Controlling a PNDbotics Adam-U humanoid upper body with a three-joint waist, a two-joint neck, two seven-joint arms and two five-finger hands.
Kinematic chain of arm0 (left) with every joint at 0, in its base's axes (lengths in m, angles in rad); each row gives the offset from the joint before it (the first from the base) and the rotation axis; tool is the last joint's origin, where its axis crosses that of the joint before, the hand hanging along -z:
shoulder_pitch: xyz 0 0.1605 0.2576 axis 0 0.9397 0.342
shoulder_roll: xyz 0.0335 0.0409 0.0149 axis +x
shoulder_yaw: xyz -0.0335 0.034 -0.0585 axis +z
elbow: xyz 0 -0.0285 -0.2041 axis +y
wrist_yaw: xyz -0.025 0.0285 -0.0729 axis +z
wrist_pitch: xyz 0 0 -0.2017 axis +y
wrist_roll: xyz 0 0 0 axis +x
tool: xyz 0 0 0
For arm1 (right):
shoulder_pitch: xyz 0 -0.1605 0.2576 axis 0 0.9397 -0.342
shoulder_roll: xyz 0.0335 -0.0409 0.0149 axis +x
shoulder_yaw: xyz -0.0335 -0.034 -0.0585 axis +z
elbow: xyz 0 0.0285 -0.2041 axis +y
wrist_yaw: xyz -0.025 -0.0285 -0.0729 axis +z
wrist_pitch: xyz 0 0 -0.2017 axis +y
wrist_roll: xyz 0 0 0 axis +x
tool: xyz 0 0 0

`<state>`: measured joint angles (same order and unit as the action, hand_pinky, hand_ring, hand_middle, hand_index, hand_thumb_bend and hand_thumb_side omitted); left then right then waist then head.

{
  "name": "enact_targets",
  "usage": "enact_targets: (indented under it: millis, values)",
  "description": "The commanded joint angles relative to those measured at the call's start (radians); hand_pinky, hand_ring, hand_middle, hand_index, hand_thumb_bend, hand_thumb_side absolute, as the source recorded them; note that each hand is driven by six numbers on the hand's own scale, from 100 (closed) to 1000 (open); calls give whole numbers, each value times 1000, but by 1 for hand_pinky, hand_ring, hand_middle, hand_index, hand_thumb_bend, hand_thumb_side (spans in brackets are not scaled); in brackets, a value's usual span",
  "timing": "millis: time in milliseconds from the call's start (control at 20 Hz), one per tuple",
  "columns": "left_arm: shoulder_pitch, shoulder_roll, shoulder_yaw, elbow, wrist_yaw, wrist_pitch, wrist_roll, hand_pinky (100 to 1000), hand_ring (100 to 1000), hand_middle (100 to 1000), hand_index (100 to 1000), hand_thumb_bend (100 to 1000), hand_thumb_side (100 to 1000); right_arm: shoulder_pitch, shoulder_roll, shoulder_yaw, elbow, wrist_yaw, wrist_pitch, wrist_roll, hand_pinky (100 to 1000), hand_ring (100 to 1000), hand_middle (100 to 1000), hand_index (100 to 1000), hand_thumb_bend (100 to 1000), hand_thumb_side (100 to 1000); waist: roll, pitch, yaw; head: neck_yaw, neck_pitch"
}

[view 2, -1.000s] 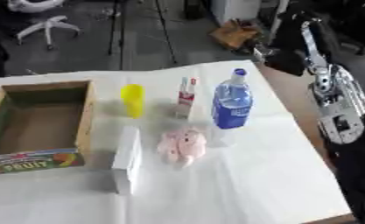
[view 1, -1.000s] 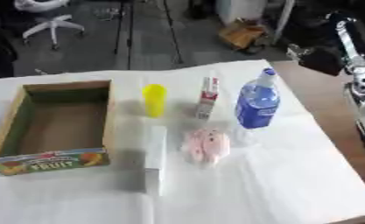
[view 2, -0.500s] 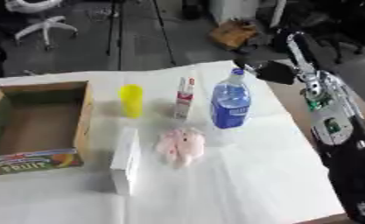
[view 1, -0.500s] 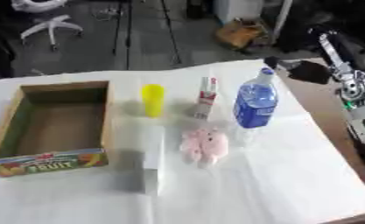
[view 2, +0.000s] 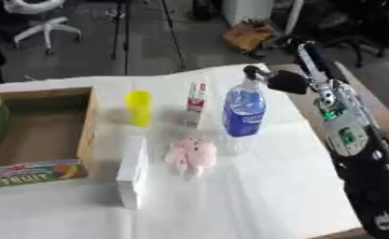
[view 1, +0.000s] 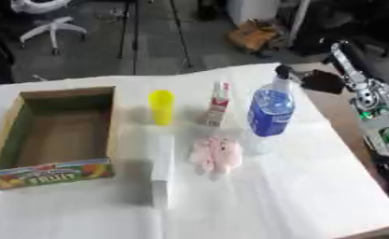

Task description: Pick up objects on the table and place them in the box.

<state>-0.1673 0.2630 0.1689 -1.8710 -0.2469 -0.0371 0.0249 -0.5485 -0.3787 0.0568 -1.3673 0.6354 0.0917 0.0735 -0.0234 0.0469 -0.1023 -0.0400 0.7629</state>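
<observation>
Five items beside box (view 1: 63, 133) | right hand (view 2: 281, 80) at bottle (view 2: 244, 111) top

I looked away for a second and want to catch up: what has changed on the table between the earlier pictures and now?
The right hand has swung in from the right edge toward the top of the blue-labelled bottle; its fingers reach the cap, but no hold is visible yet. Nothing was taken or released. The yellow cup, small carton, pink soft toy, white box and fruit box have not moved.
</observation>
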Motion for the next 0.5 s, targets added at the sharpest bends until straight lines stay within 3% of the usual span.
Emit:
enact_targets:
  millis: [50,500]
  values:
    - [-8,8,-1,-9,1,0,-5,723,823,738,838,517,993,-18,-3,4,17,-12,-2,8,730,804,876,863,732,638,2,-8,1,-4,7]
    - [-8,6,-2,-7,5,2,-11,723,823,738,838,513,996,-12,14,20,28,-21,-19,16,732,806,876,864,729,650,3,-6,2,-7,7]
